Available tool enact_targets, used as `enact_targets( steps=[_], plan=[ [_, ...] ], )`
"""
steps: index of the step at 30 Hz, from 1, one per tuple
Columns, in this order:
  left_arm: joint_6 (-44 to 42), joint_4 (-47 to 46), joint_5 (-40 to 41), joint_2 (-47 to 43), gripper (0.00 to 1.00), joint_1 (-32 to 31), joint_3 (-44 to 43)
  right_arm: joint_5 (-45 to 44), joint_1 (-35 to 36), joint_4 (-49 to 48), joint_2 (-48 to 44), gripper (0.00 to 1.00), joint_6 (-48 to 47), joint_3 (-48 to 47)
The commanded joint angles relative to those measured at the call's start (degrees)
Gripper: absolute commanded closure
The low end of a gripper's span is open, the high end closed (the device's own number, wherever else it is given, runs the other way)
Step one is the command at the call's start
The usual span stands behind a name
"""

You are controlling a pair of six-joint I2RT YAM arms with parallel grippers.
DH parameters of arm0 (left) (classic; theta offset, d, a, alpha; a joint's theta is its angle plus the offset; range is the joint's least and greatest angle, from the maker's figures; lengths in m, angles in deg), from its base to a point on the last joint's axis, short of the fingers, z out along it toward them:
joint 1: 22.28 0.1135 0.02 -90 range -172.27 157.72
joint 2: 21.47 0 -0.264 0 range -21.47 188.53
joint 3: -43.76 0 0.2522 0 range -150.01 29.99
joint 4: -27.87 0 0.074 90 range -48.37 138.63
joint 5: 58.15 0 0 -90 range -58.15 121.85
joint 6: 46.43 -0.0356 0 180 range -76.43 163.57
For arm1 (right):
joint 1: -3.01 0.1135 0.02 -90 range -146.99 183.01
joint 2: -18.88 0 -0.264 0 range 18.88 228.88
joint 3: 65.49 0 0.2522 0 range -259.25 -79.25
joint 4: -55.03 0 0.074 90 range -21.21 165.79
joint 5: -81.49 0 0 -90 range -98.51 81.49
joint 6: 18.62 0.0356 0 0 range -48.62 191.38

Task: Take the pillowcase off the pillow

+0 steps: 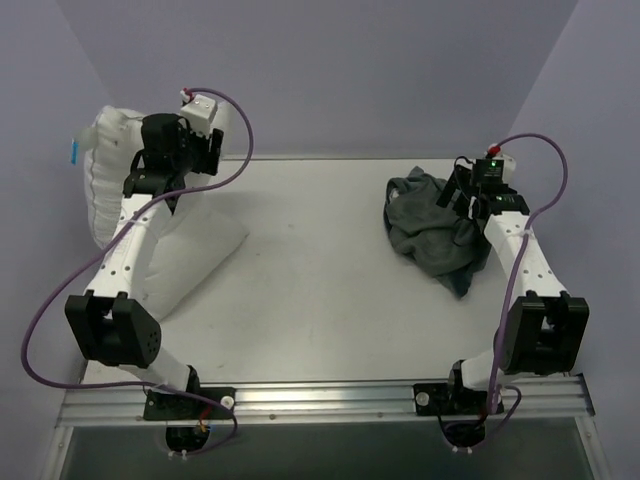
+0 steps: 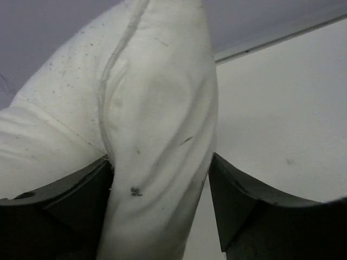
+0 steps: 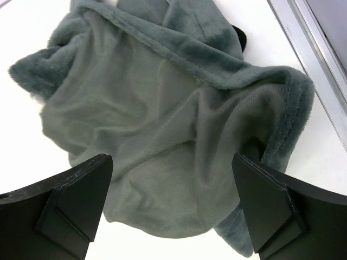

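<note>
Over on the right, the pillowcase [image 1: 430,225] lies heaped grey-side up beneath the right gripper [image 3: 173,216], jaws spread wide. Leftward, the pillow [image 2: 157,108] fills the left gripper [image 2: 160,216], jaws half parted; gripped or not, I cannot tell.

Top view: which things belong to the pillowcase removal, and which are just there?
Part of the job:
- pillow, white, at the left
- pillowcase, a grey heap at the right

Just there:
- table
- metal rail along the near edge
</note>
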Motion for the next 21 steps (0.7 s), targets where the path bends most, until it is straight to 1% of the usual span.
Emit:
enact_targets(
  steps=[1,2,3,4,6,8,10,11,12,14,16,19,21],
  plan=[
    [0.6,14.7,5.3,5.4,0.24,0.5,0.5,2.7,0.0,-0.8,-3.0,0.0,0.0,-3.6],
    [0.9,14.6,8.5,6.1,0.14,0.5,-2.5,3.0,0.0,-0.6,-3.5,0.0,0.1,-3.9],
    [1.3,14.4,10.0,6.2,0.04,0.5,-4.1,3.4,0.1,-0.5,-3.8,0.0,0.1,-4.2],
    [1.6,14.2,11.3,6.2,0.06,0.4,-5.8,4.1,0.2,-0.3,-4.0,0.0,0.0,-4.4],
    [0.8,13.4,13.9,6.1,0.06,0.3,-11.0,4.2,0.4,0.1,-4.9,0.0,-0.1,-4.9],
    [-2.7,13.0,16.6,5.3,0.06,-1.6,-14.9,4.3,0.8,0.1,-5.8,0.0,-0.2,-4.8],
    [-7.2,12.3,19.0,4.5,0.06,-3.7,-16.0,4.7,1.1,0.1,-6.0,0.0,-0.2,-4.4],
    [-8.5,11.6,20.3,3.4,0.06,-6.2,-16.0,5.0,1.1,0.1,-6.0,0.0,-0.2,-4.3],
    [-10.3,11.0,22.2,2.6,0.06,-7.1,-15.2,5.1,1.1,0.1,-6.0,0.0,-0.2,-4.3],
    [-10.3,9.9,22.3,1.0,0.06,-8.6,-14.9,5.5,1.2,0.2,-6.0,0.0,-0.3,-4.2],
    [-8.3,10.2,22.6,0.6,0.06,-8.5,-16.0,5.6,1.2,0.3,-5.8,0.0,-0.4,-4.5],
    [-8.4,9.9,26.0,1.7,0.06,-8.0,-18.4,6.2,1.2,1.8,-5.3,0.0,-0.9,-5.6],
    [-8.5,10.1,26.5,3.1,0.06,-7.4,-20.2,5.8,1.3,2.3,-5.0,0.0,-1.2,-6.2]
  ],
)
